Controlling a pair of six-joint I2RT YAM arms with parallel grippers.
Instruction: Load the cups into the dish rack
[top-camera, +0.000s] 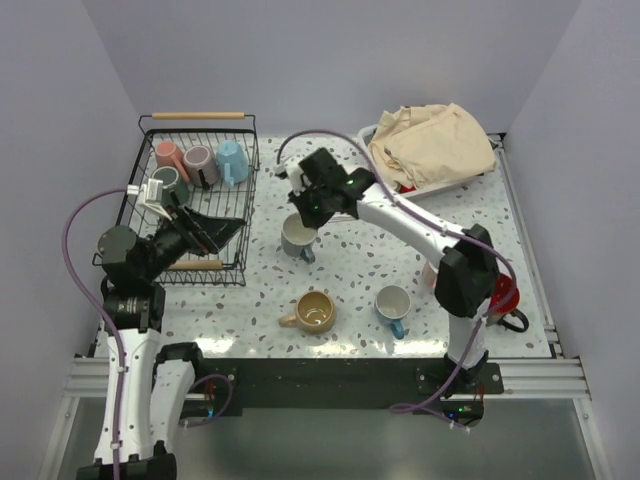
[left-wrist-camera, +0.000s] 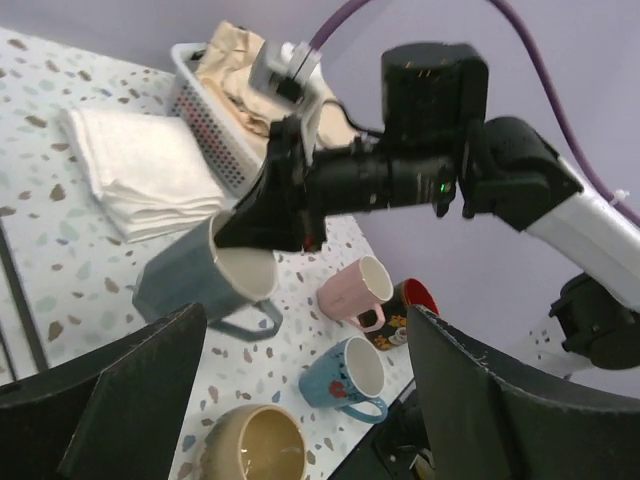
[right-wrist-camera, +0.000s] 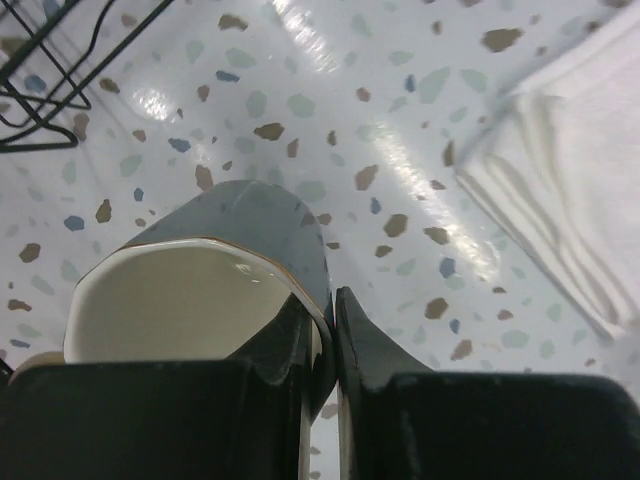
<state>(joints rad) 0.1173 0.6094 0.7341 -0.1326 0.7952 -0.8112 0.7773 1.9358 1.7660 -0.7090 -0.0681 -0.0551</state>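
The dish rack (top-camera: 141, 179), a black wire basket with wooden handles, stands at the left. It holds a pink cup (top-camera: 167, 155), a mauve cup (top-camera: 200, 165), a light blue cup (top-camera: 232, 160) and a grey-teal cup (top-camera: 166, 186). My right gripper (top-camera: 305, 213) is shut on the rim of a grey-blue cup (top-camera: 297, 240), just right of the rack. In the right wrist view one finger is inside this cup (right-wrist-camera: 240, 240) and one outside. My left gripper (top-camera: 225, 235) is open and empty over the rack's near right part. The left wrist view shows the held cup (left-wrist-camera: 190, 280) tilted.
On the table are a tan cup (top-camera: 315, 312), a blue-handled cup (top-camera: 393, 305) and a dark cup with a red inside (top-camera: 505, 297). A pale pink cup (left-wrist-camera: 355, 290) lies beside it. A white tub with beige cloth (top-camera: 430, 145) stands at the back right, a folded white towel (left-wrist-camera: 140, 170) near it.
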